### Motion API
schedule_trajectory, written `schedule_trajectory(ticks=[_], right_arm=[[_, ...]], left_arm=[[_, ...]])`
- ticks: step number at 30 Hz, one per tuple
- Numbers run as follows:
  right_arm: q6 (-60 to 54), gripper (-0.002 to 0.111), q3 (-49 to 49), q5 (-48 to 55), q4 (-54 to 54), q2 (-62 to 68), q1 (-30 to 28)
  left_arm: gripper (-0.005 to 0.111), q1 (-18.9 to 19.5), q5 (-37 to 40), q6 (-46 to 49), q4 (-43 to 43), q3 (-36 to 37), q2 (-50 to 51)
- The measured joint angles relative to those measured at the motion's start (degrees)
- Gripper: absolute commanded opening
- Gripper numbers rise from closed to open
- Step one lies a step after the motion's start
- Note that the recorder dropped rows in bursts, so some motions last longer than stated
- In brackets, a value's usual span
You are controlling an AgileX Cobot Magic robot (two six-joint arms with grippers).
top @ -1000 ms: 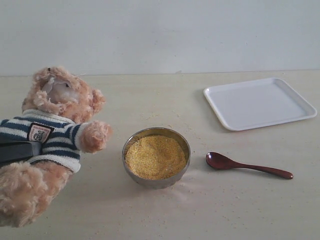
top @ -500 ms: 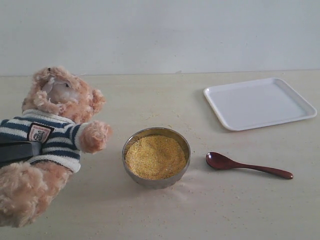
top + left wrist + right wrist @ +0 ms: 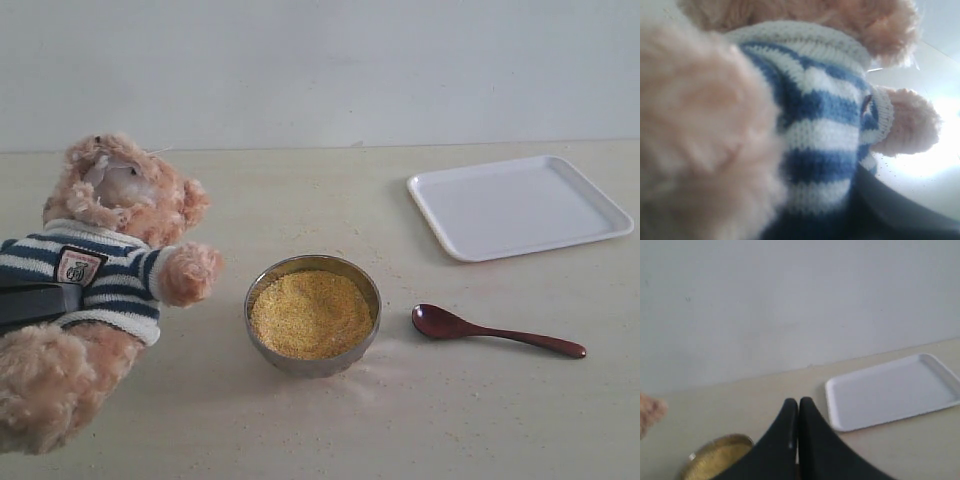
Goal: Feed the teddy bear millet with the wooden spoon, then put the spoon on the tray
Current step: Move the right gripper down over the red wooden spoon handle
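Beige tabletop point(image 3: 300, 200), white wall point(image 3: 320, 70). Left gripper point(image 3: 45, 300) clasps fluffy light-brown teddy bear point(image 3: 110, 250) round its striped shirt. Right gripper point(image 3: 798, 401) pressed closed, empty, flat white rectangular tray point(image 3: 890, 390) ahead.

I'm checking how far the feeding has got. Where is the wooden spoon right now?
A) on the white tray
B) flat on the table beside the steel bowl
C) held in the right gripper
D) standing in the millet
B: the wooden spoon lies flat on the table beside the steel bowl, clear of the tray, and the right gripper is shut on nothing.
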Motion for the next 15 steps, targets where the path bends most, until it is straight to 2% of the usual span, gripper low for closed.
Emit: schedule_trajectory(ticks=[2, 5, 7, 10, 15], right_arm=[[-10.4, 0.007, -5.8, 7.0, 0.0, 6.0, 0.0], [-22.3, 0.026, -13.2, 16.1, -0.8, 17.9, 1.8], [-26.2, 0.043, -17.3, 20.0, -3.1, 25.8, 5.1], [-28.2, 0.059, -23.1, 22.5, -10.5, 37.8, 11.1], [-25.9, 0.063, -31.7, 24.1, -27.0, 58.0, 17.0]], left_arm=[[0.005, 0.0, 0.0, 0.0, 0.0, 0.0, 0.0], [0.005, 0.0, 0.0, 0.0, 0.0, 0.0, 0.0], [0.005, 0.0, 0.0, 0.0, 0.0, 0.0, 0.0], [0.005, 0.0, 0.0, 0.0, 0.0, 0.0, 0.0], [0.005, 0.0, 0.0, 0.0, 0.0, 0.0, 0.0]])
